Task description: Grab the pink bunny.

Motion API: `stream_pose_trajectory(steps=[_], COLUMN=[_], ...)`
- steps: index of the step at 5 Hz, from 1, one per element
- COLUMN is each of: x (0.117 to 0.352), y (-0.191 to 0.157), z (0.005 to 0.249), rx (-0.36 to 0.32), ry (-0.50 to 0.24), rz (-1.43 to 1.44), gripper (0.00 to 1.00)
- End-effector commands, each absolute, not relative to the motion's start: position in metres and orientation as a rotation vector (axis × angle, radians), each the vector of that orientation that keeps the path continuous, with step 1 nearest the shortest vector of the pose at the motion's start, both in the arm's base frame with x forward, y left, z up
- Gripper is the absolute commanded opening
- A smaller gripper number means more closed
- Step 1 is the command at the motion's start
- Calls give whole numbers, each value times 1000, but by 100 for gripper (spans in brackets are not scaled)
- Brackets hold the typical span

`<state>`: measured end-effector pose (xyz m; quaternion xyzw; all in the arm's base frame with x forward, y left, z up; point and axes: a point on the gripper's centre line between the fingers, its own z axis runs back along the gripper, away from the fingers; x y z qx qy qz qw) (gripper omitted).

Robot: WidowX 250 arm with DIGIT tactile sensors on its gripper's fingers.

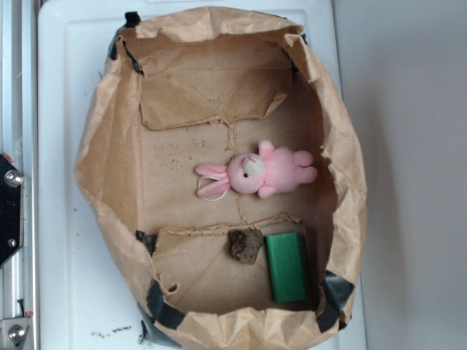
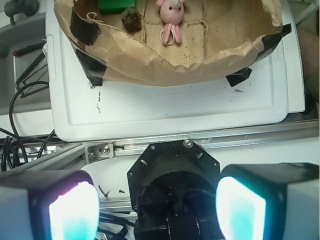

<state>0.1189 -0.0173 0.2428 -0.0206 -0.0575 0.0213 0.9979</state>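
The pink bunny (image 1: 264,171) lies on its back in the middle of the brown paper bag's floor, ears and white loop pointing left. In the wrist view it (image 2: 171,15) shows small at the top edge, ears toward me. My gripper (image 2: 157,207) is open and empty, its two glowing pads wide apart at the bottom of the wrist view, well outside the bag and above the robot's black base. The gripper does not show in the exterior view.
A green rectangular block (image 1: 285,267) and a small brown lump (image 1: 244,246) lie near the bag's lower wall. The crumpled paper bag walls (image 1: 98,168) ring the floor, on a white tray (image 2: 170,107). An aluminium rail (image 2: 210,142) and cables (image 2: 22,85) lie near the base.
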Motion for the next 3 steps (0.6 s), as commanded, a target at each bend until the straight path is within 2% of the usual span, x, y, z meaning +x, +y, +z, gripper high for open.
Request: stream_pose_trajectory(steps=[1, 2, 3], x=[119, 169, 201], y=[-17, -21, -16], z=[243, 227, 210], rx=[-41, -36, -58], ry=[-115, -190, -218], rz=[43, 23, -82], gripper=[100, 100, 100])
